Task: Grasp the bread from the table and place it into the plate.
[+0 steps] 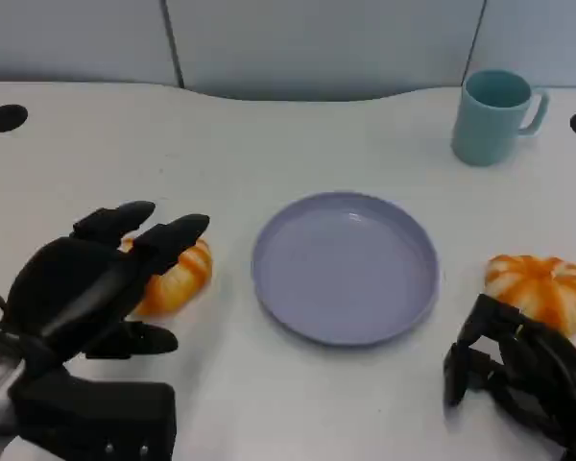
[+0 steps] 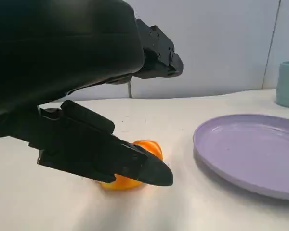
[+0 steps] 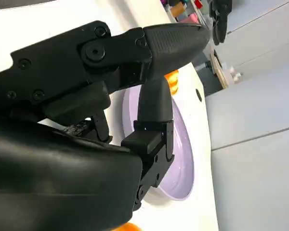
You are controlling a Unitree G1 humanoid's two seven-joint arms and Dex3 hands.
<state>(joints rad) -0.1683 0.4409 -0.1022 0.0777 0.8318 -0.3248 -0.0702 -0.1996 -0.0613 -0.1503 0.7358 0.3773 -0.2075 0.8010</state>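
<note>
i see an orange striped bread roll (image 1: 178, 277) on the white table (image 1: 77, 163) just left of the purple plate (image 1: 346, 267). my left hand (image 1: 86, 283) hovers over it, fingers (image 2: 111, 154) spread apart and holding nothing. a second striped roll (image 1: 540, 288) lies right of the plate; my right hand (image 1: 518, 370) sits near it, fingers curled, gripping nothing. a teal mug (image 1: 492, 115) stands beyond the plate.

orange-striped bread (image 1: 178, 276) (two), lilac plate (image 1: 278, 288), teal mug (image 1: 492, 117)

Black hands (image 1: 82, 288) with screw-studded fingers (image 3: 111, 48), silver forearms.
</note>
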